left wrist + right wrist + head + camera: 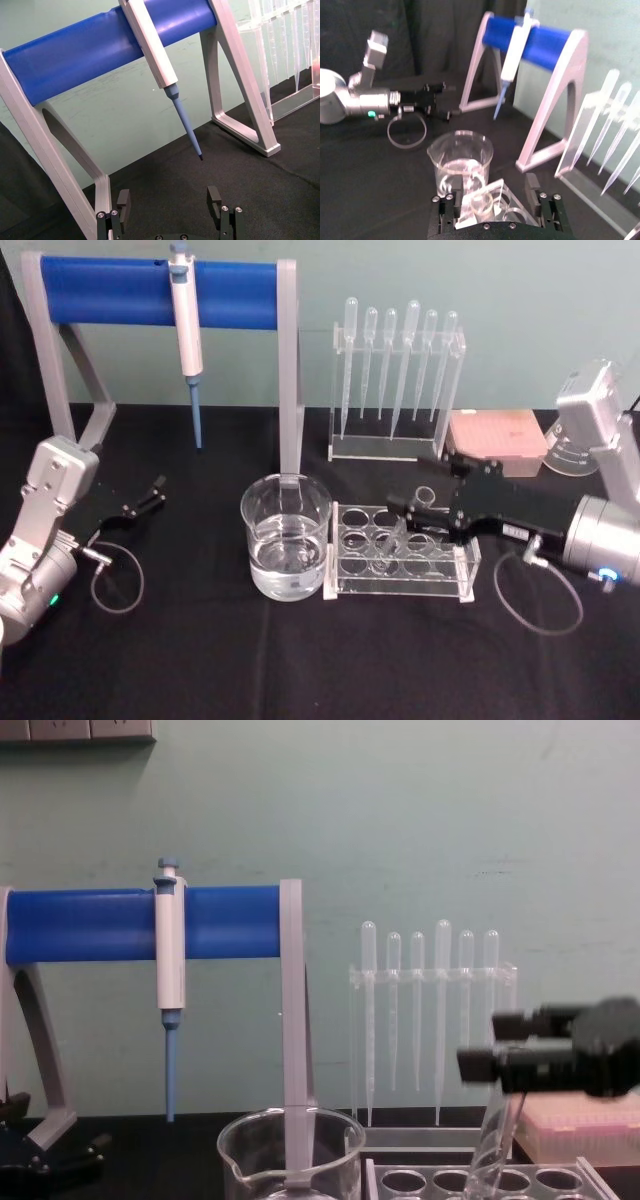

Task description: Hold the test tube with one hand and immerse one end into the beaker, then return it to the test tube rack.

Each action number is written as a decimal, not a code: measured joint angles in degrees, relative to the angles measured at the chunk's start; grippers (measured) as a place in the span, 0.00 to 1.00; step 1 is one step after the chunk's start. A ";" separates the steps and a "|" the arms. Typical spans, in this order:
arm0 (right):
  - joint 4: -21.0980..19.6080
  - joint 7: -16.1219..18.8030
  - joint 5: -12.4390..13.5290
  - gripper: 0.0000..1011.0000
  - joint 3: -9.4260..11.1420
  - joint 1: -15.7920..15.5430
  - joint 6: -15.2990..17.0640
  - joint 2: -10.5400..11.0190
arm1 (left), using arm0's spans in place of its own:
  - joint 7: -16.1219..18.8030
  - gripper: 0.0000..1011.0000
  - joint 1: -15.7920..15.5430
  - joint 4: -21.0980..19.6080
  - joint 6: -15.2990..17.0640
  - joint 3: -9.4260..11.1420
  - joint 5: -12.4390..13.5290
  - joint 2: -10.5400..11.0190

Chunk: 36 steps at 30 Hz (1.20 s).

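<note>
Clear glass test tube (403, 537), tilted in the rack; water-filled glass beaker (287, 550) upright just beside.

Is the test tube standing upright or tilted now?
Tilted: the test tube leans in the clear rack, its mouth between the right gripper fingers.

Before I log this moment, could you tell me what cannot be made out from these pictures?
1. Contact between the right gripper and the test tube: head view, its black body overlaps the clear glass.
2. Bottom of the test tube: chest view, cut off by the lower edge.
3. Base of the beaker: chest view, same edge.
</note>
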 joint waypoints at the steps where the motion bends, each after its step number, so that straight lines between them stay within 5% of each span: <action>1: -0.56 -0.29 0.14 0.79 0.42 -0.21 -0.15 0.11 | 0.00 0.99 0.00 0.00 0.00 0.00 0.00 0.00; 8: -5.59 -5.03 1.65 0.97 5.92 -3.50 -2.02 0.60 | 0.00 0.99 0.00 0.00 0.00 0.00 0.00 0.00; 13: -7.53 -9.66 1.57 0.99 9.73 -6.44 -2.86 -0.04 | 0.00 0.99 0.00 0.00 0.00 0.00 0.00 0.00; 15: -8.19 -13.24 0.71 0.99 11.43 -8.28 -3.09 -0.88 | 0.00 0.99 0.00 0.00 0.00 0.00 0.00 0.00; 18: -9.22 -23.15 -2.71 0.99 14.48 -12.38 -3.22 -3.47 | 0.00 0.99 0.00 0.00 0.00 0.00 0.00 0.00; 26: -7.52 -36.46 -7.77 0.99 17.95 -17.60 -2.97 -9.16 | 0.00 0.99 0.00 0.00 0.00 0.00 0.00 0.00; 36: -3.04 -39.33 -10.45 0.99 18.25 -19.26 -3.74 -12.54 | 0.00 0.99 0.00 0.00 0.00 0.00 0.00 0.00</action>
